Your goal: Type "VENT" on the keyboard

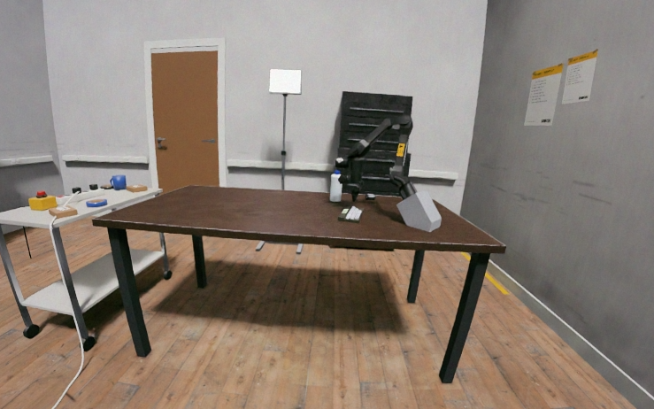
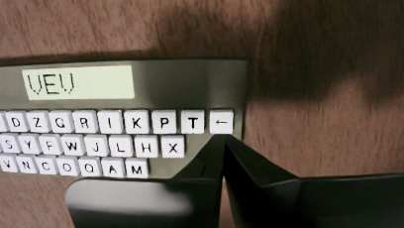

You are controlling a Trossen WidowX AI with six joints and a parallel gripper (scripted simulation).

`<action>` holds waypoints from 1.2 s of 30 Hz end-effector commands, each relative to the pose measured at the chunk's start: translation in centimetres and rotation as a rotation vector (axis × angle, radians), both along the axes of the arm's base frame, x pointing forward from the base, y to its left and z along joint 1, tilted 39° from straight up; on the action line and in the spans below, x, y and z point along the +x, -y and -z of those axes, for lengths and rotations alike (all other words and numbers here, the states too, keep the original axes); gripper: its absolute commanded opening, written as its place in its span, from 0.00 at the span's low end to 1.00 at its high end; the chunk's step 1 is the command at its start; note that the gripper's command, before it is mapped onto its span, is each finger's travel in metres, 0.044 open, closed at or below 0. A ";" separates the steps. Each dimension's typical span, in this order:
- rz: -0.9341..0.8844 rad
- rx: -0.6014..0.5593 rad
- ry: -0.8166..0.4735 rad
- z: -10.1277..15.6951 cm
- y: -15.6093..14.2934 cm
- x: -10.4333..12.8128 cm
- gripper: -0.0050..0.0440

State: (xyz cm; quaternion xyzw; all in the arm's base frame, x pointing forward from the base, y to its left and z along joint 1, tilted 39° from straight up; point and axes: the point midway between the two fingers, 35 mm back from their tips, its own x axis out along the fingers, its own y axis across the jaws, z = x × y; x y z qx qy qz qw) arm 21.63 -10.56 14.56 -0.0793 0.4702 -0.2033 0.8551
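The small dark keyboard (image 1: pixel 348 211) lies on the brown table near its far right part. In the wrist view its green display (image 2: pixel 77 82) reads "VEV". White keys sit in three rows; the T key (image 2: pixel 192 121) and the left-arrow key (image 2: pixel 221 122) end the top row. My gripper (image 2: pixel 222 142) is shut and empty, with its joined fingertips just below the left-arrow key, above the keyboard's right end. In the exterior view the gripper (image 1: pixel 353 195) hangs just above the keyboard.
A white bottle (image 1: pixel 335 187) stands just left of the arm behind the keyboard. The arm's grey base block (image 1: pixel 419 211) sits to the right. A white cart (image 1: pixel 73 203) with small items stands left of the table.
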 end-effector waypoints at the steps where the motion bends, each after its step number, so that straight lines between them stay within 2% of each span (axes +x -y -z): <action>1: -0.009 0.005 -0.005 1.0 0.7 0.4 0.00; 19: -0.009 0.005 -0.005 2.4 1.5 1.2 0.00; 36: -0.007 -0.002 0.011 1.9 1.5 1.4 0.00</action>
